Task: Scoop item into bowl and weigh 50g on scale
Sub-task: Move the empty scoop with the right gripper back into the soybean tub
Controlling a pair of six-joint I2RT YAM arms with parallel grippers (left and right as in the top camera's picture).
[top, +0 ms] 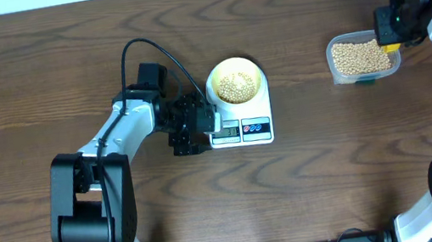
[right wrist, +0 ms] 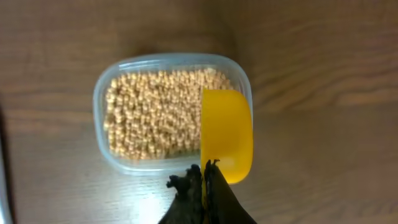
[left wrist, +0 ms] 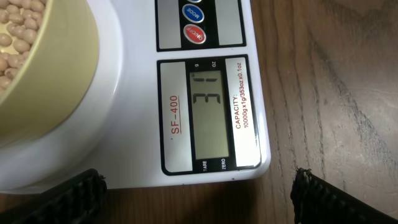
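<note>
1. The yellow plastic scoop (right wrist: 227,130) is clamped by its handle in the right gripper (right wrist: 205,180), whose jaws are closed on it. No beans are seen on the scoop.
2. The scoop is held directly over the clear rectangular plastic tub (right wrist: 98,106) of small round tan beans (right wrist: 155,118), above the tub's 3 o'clock edge in the right wrist view. Its long axis runs from 12 to 6 o'clock, with the handle at 6.
3. In the overhead view the small round pale yellow-green bowl (top: 232,62) lies at 9 o'clock from the tub, well apart. It stands on the flat white kitchen scale (top: 241,132), and a heap of beans is held in it.
4. The left gripper (top: 200,131) is spread wide and grasps nothing. It is placed just beside the scale at its 9 o'clock, facing the grey display (left wrist: 208,118). Digits are lit there but cannot be read with certainty.
5. The right arm is judged the nearer to the tub. A dip straight down and then a carry toward 9 o'clock would be called for.
6. Counted: one scoop, one tub, one bowl, one scale and two grippers. The beans lie in two lots and are too many to count.
</note>
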